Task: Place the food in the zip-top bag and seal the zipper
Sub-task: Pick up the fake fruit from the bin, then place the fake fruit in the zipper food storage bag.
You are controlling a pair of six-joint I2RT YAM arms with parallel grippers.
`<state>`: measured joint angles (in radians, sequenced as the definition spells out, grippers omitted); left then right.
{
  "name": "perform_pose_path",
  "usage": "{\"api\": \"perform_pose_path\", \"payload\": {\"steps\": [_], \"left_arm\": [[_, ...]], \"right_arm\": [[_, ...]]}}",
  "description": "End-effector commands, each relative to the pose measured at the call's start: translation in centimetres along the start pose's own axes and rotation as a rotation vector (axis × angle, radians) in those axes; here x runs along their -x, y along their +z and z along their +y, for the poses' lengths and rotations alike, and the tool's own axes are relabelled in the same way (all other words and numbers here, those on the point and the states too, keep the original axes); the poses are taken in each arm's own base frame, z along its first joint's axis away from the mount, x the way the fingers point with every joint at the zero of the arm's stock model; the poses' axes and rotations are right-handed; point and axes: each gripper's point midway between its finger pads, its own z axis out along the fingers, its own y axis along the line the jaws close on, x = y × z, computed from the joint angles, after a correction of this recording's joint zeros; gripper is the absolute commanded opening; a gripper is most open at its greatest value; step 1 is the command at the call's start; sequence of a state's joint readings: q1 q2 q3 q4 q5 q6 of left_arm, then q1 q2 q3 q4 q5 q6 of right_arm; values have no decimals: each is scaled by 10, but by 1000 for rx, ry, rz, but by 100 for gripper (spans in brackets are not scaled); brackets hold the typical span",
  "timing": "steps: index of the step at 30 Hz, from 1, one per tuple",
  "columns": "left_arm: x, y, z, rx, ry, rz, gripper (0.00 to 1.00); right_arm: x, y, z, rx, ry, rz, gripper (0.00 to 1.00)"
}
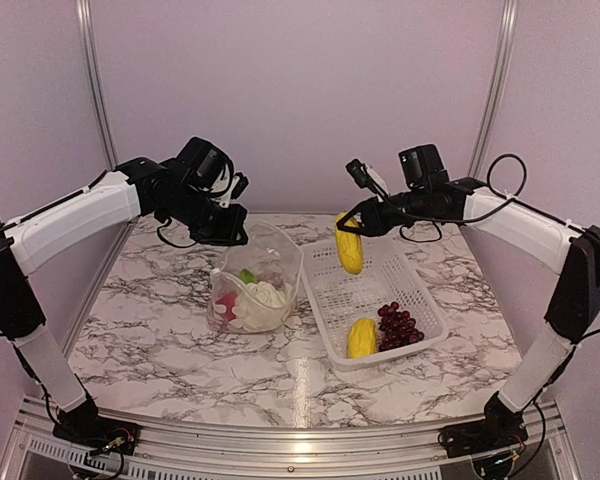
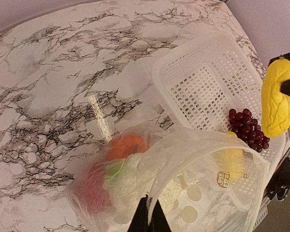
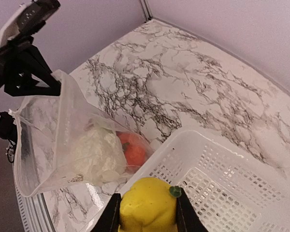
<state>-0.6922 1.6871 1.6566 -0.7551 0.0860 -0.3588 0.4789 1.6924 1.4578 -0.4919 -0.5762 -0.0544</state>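
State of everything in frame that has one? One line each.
zip-top bag: mouth open, unsealed, rim held up
left gripper: shut on zip-top bag rim
right gripper: shut on yellow piece, in the air over basket
basket: holds grapes, other yellow piece
cauliflower, red piece, pumpkin: inside bag

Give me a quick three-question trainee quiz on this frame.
1. True or false: the grapes are already inside the bag.
2. What do the right jaws hold? A) a yellow piece B) the bag C) nothing
3. How many food items lie in the basket?
Key: 1 false; 2 A; 3 two, the grapes and a second yellow piece.
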Motion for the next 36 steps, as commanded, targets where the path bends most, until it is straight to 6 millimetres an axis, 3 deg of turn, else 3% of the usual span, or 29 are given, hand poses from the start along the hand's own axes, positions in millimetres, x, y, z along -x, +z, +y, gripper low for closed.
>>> {"api": "perform_pose_path", "payload": {"steps": [1, 7, 11, 15, 23, 28, 30, 32, 36], "left_arm": [[9, 8, -3, -24, -17, -14, 0], [17, 10, -10, -52, -26, -29, 0], [18, 12, -10, -51, -30, -29, 0], [17, 13, -10, -60, -39, -25, 0], [10, 9, -8, -57, -42, -20, 0], [9, 8, -7, -58, -43, -20, 0], [9, 7, -6, -58, -41, -22, 0], [9, 6, -5, -57, -43, -24, 0], [8, 5, -2, -51, -46, -25, 0]], "right_arm": [[71, -38, 61, 153, -203, -210, 1], [103, -46, 112, 291, -295, -271, 1], [107, -31, 151, 369, -363, -269, 1], [101, -8, 175, 416, -408, -251, 1], [84, 32, 191, 383, -572, -233, 3], [76, 54, 173, 295, -642, -224, 6], [70, 61, 166, 277, -647, -205, 20], [67, 63, 162, 262, -644, -177, 43], [69, 50, 164, 245, -682, -148, 66]]}}
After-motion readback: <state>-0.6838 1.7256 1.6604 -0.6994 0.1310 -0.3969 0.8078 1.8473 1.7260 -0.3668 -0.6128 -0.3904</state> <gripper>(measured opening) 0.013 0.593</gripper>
